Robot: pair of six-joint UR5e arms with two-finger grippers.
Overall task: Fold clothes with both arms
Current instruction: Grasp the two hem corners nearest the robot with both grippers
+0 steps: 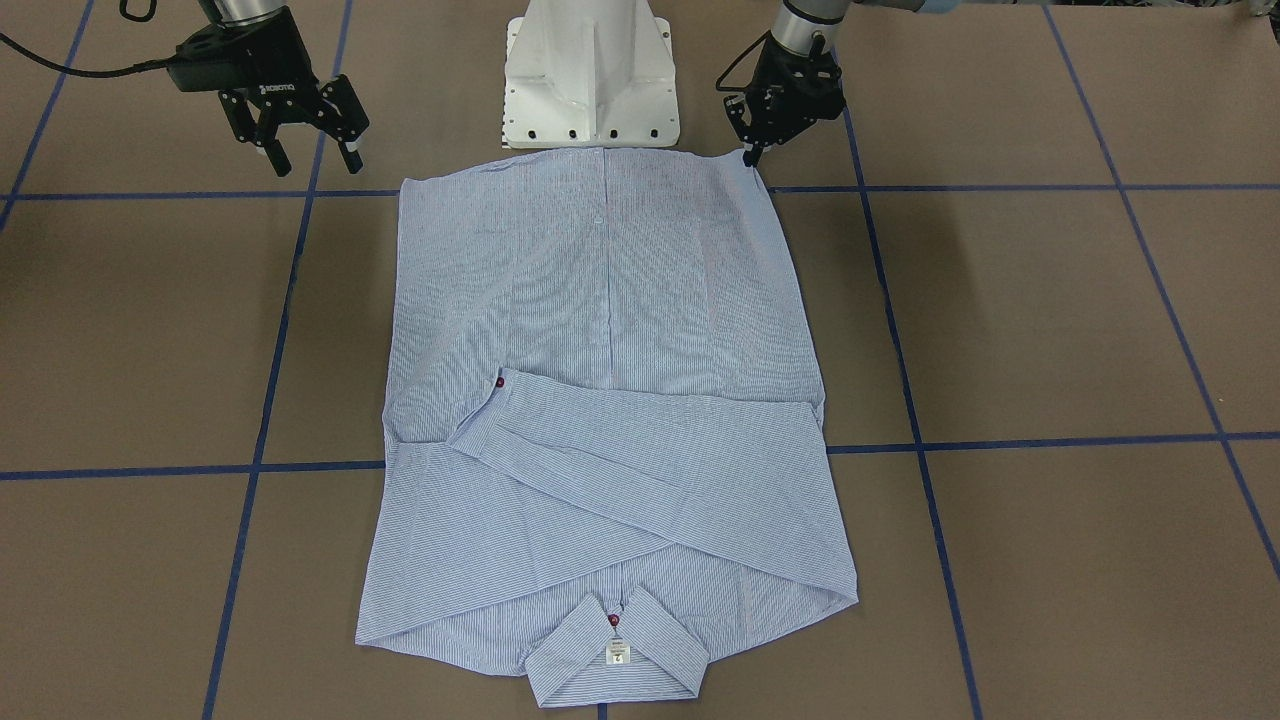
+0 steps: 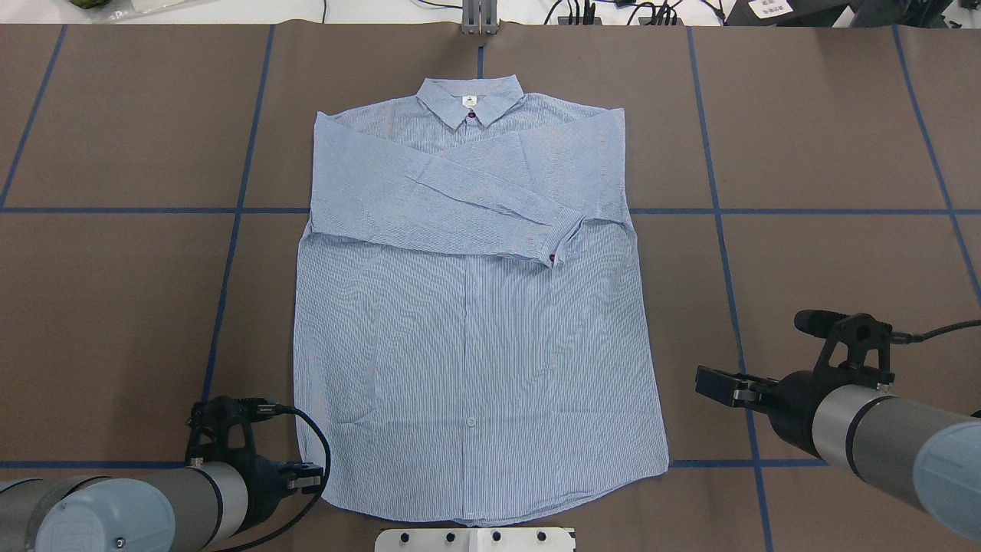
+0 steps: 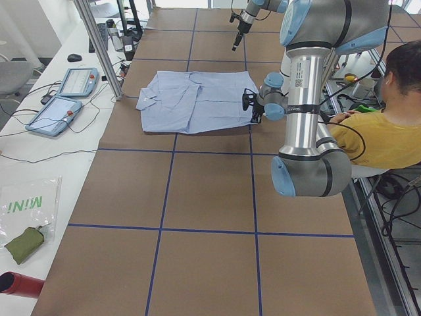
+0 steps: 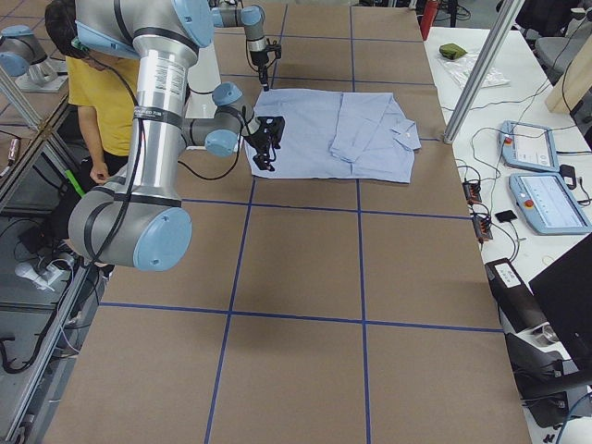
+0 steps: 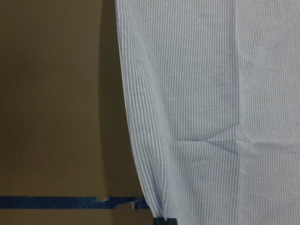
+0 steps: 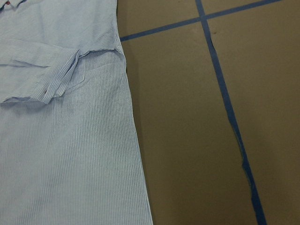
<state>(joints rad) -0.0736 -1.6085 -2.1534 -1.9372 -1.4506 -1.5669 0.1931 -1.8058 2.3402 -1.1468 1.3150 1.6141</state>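
Lying flat on the brown table (image 2: 843, 115), front side up, the blue-and-white striped shirt (image 2: 475, 345) is seen with its collar (image 2: 469, 100) at the far edge and its hem (image 2: 475, 510) just in front of the white pedestal base (image 1: 590, 80). Both sleeves (image 2: 444, 192) are already laid crosswise over the chest, the upper one ending in a cuff (image 2: 559, 241) with a red button. The sleeve stage can therefore be judged done, and the step in hand is taken to be seizing the two hem corners for the lengthwise fold. The left gripper (image 1: 752, 152) is lowered to the hem corner on its own side, its fingertips at the edge of the cloth; the jaws are closed on fabric. The right gripper (image 1: 312, 152) is held above bare table, beside its corner but apart from it, with the jaws spread wide and nothing between them. For the next move, this gripper would have to be brought inward and down until the corner lies between the fingers, then closed. Only once both corners are pinched should the hem be raised and carried evenly toward the collar, so that no skew is introduced.
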